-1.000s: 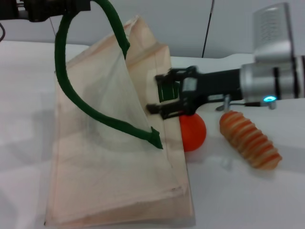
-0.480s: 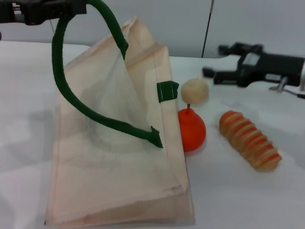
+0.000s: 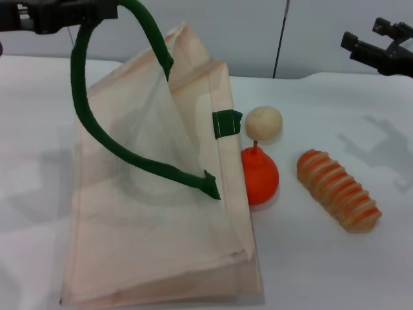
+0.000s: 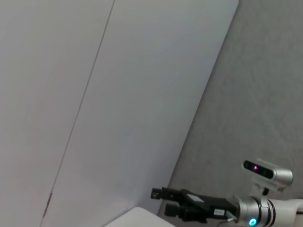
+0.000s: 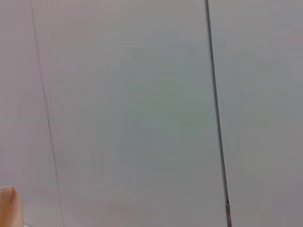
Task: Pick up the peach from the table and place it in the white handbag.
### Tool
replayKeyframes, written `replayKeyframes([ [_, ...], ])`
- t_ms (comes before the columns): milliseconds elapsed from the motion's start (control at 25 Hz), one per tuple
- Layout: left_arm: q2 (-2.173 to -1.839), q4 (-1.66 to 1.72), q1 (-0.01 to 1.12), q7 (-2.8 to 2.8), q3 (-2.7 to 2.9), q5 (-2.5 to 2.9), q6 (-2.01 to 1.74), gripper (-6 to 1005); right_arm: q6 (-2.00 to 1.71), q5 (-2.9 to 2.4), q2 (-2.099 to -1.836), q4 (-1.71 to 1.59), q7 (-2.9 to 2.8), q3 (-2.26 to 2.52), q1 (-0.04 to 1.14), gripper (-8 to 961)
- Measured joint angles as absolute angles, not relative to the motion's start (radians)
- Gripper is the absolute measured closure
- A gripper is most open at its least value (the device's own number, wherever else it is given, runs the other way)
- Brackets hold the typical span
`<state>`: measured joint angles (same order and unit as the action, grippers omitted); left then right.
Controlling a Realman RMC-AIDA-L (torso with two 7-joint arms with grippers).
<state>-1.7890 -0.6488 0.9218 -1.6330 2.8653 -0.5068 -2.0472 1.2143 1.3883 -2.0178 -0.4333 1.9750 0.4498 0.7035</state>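
Handbag [image 3: 155, 194], cream with green handles, propped open on table [image 3: 322, 271], left side. Left hand [image 3: 61, 14] up at far left corner, gripping handle loop [image 3: 87, 129]. Right hand [image 3: 377, 48] raised at far right edge, fingers apart, empty. Peach not visible. Orange fruit [image 3: 259, 175], cream ball [image 3: 263, 123], ridged roll [image 3: 337, 197] beside bag.

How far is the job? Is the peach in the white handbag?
No peach shows on the table; a cream ball, orange fruit and striped piece lie beside the white handbag, so it is probably inside, unseen. The left tool holds the green handle; the right tool hangs open, empty. Little seems left.
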Motion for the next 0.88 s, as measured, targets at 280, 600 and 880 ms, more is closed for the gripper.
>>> replayKeyframes([
  [280,-1.794,-0.65,0.912,-1.644,2.864,-0.556,-2.043,708,1.213,1.39,-2.019,-0.432,1.976,0.449,0.703,61],
  [600,-1.795,-0.655,0.896,-1.648,2.864,-0.597,-2.042,673,1.213,1.391,-2.02,-0.433,1.977,0.449,0.702,61],
  [880,-1.798,-0.657,0.895,-1.644,2.863,-0.61,-2.038,466,1.2,1.393,-2.021,-0.425,1.979,0.449,0.702,61],
])
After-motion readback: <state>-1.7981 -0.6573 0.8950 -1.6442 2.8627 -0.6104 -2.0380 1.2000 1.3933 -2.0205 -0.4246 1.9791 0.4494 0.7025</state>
